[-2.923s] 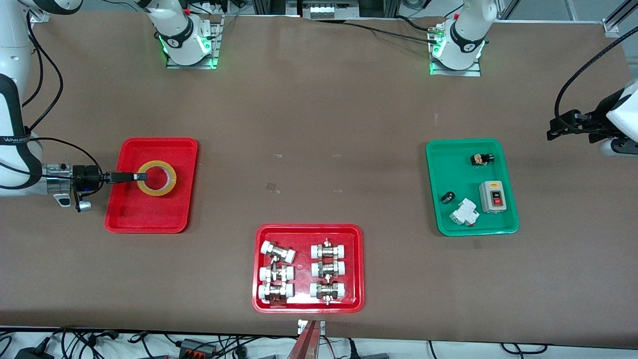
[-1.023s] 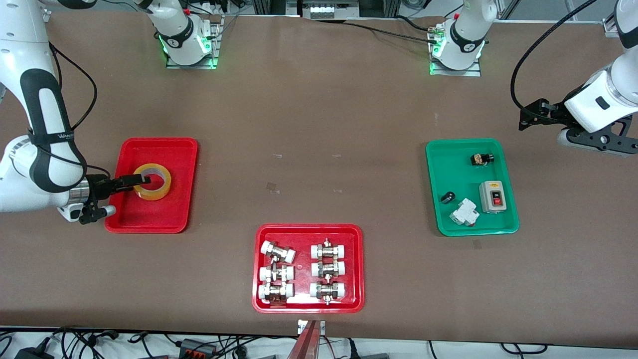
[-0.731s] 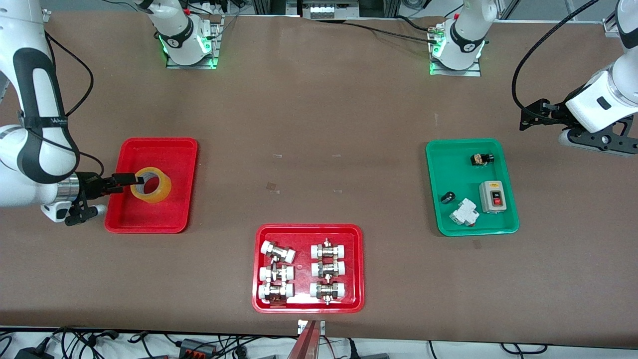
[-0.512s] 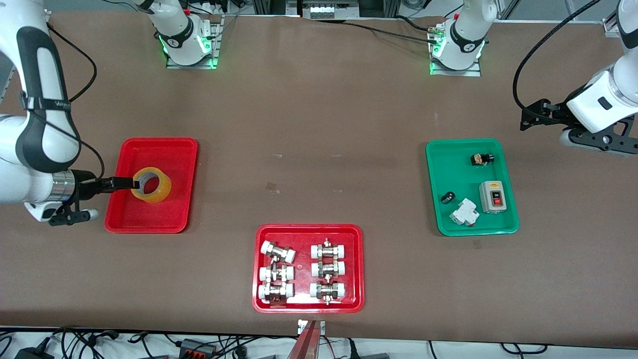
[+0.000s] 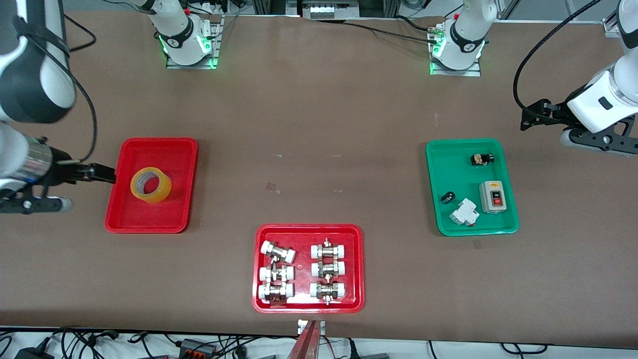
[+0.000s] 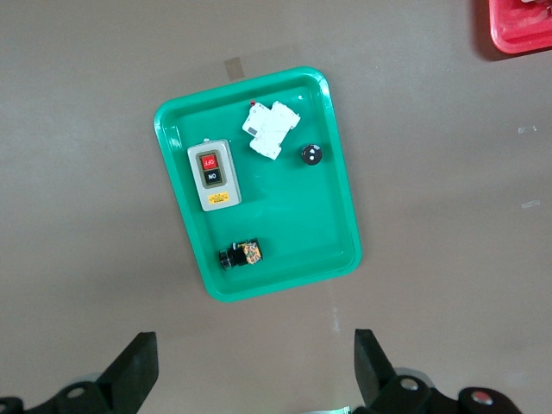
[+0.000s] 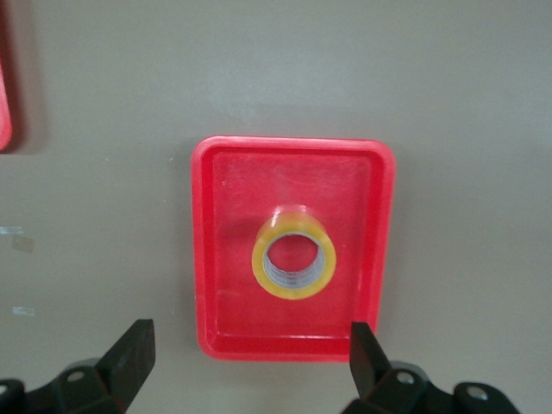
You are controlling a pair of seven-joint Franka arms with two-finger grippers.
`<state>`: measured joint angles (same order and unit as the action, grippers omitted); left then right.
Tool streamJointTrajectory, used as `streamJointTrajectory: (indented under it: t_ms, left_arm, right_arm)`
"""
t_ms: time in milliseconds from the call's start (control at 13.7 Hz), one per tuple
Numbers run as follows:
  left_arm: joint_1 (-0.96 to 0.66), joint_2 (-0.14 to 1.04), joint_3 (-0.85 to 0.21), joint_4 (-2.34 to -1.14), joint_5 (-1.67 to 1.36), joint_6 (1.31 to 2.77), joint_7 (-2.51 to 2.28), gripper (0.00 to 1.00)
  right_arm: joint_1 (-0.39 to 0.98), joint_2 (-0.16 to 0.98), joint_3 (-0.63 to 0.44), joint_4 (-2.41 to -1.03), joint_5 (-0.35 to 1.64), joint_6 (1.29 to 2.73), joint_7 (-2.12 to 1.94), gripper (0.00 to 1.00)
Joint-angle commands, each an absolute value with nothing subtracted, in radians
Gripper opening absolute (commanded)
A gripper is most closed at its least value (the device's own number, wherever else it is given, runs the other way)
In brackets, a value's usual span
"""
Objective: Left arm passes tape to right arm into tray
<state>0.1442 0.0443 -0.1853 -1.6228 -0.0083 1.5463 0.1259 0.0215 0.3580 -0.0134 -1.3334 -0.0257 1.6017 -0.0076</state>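
tape (image 5: 150, 185) lies in red tray (image 5: 128, 219), near its middle | right pincer (image 5: 102, 173) spread, empty, above tray's outer edge | left pincer (image 6: 254, 366) spread, empty, beside green tray (image 5: 438, 219)

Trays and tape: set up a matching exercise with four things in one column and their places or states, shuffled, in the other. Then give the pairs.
Things:
1. tape
2. grey switch box
3. white-capped metal fittings
4. right gripper

Places or states:
A. in the green tray
B. open, over the table beside the plain red tray, holding nothing
C. in the plain red tray
D. in the red tray nearest the front camera

Pairs: 1-C, 2-A, 3-D, 4-B
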Motion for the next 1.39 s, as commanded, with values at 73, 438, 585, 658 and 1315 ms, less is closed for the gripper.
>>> streamJointTrajectory:
  t_ms: [73,438,585,658,1315]
  left_arm:
    - [0.152,0.035,-0.187,-1.615,-0.025,1.534,0.137,1.00]
    - [0.152,0.035,-0.187,-1.615,-0.025,1.536,0.137,1.00]
    - [0.152,0.035,-0.187,-1.615,-0.025,1.534,0.137,1.00]
    - [0.152,0.035,-0.187,-1.615,-0.025,1.535,0.137,1.00]
    - [0.152,0.035,-0.187,-1.615,-0.025,1.536,0.137,1.00]
  right_arm:
    - [0.011,0.364,-0.020,-1.201,-0.040,1.508,0.005,1.00]
    - [-0.014,0.338,-0.015,-1.203,-0.026,1.540,0.003,1.00]
    - [-0.050,0.328,-0.005,-1.213,-0.006,1.574,0.002,1.00]
    - [-0.051,0.307,-0.006,-1.244,0.003,1.595,-0.008,1.00]
    - [-0.048,0.042,-0.009,-1.645,-0.026,1.781,-0.032,1.00]
